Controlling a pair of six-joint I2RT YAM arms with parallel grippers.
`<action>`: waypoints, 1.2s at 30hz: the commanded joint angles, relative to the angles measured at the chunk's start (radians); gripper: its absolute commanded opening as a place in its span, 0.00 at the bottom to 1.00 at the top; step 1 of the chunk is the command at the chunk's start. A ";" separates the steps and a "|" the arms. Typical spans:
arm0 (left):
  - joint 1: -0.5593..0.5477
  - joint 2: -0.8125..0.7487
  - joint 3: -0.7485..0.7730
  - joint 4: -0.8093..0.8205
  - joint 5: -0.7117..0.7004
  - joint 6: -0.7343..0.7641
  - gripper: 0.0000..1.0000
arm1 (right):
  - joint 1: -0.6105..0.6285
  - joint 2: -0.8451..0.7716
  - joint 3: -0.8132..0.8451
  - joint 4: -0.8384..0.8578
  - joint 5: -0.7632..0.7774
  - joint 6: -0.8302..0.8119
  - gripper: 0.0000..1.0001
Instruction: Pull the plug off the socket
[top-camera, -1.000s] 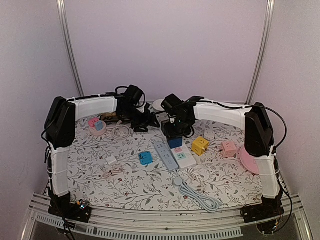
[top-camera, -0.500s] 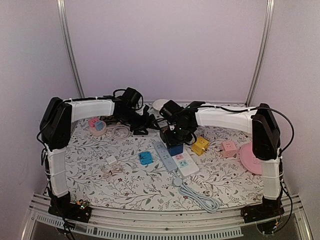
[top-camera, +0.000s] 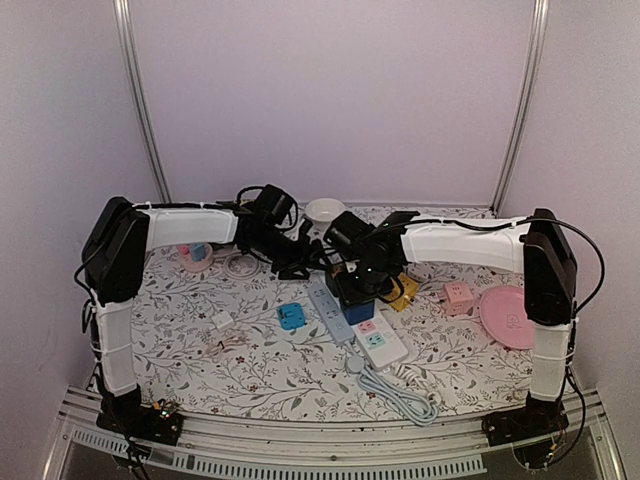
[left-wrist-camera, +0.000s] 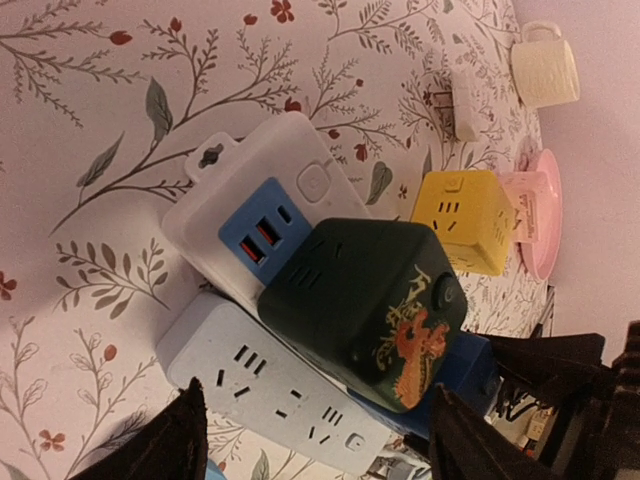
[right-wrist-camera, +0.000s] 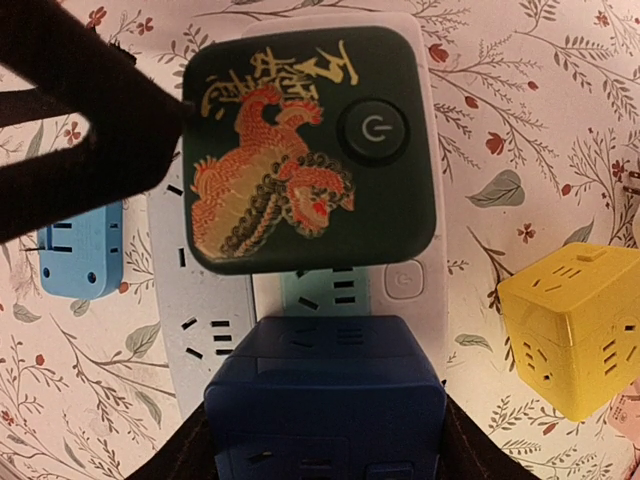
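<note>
**Item 1, task pc.** Dark blue cube-shaped plastic plug (right-wrist-camera: 325, 400), seated in the flat white plastic power strip (right-wrist-camera: 405, 300) at mid-table. Your R gripper (top-camera: 358, 292) is hanging directly over it and pinching it, one finger on each side face.

**Item 2, axis.** The strip's long axis is running far-to-near, slanting toward the near right. The plug is sitting on the far part, w/ a dark green dragon-printed cube adapter (right-wrist-camera: 300, 150) just beyond it on the same strip.

**Item 3, L gripper (left-wrist-camera: 315, 420).** Fingers are spread wide and holding nothing, facing the green cube. Can't tell if there's contact.

**Item 4, next move (est.).** You're probably looking at a straight-up pull. R arm is the nearer one. The strip may lift too unless L is pinning it.

**Item 5, containers.**
- Pink round plate (top-camera: 510, 315), right edge.
- White bowl (top-camera: 325, 210), far edge, contents not visible.
- Pink dish (top-camera: 195, 255), far left, holding a small blue block, partly hidden by the arm.
</note>
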 joint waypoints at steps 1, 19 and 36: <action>-0.015 -0.003 -0.010 0.041 0.019 -0.005 0.76 | 0.024 -0.036 -0.016 -0.017 -0.009 0.020 0.31; -0.032 0.052 -0.032 -0.014 -0.030 0.009 0.77 | 0.024 0.000 0.101 -0.002 0.020 -0.030 0.32; -0.032 0.070 -0.144 -0.103 -0.126 0.023 0.77 | -0.034 -0.004 0.108 0.034 -0.051 -0.069 0.33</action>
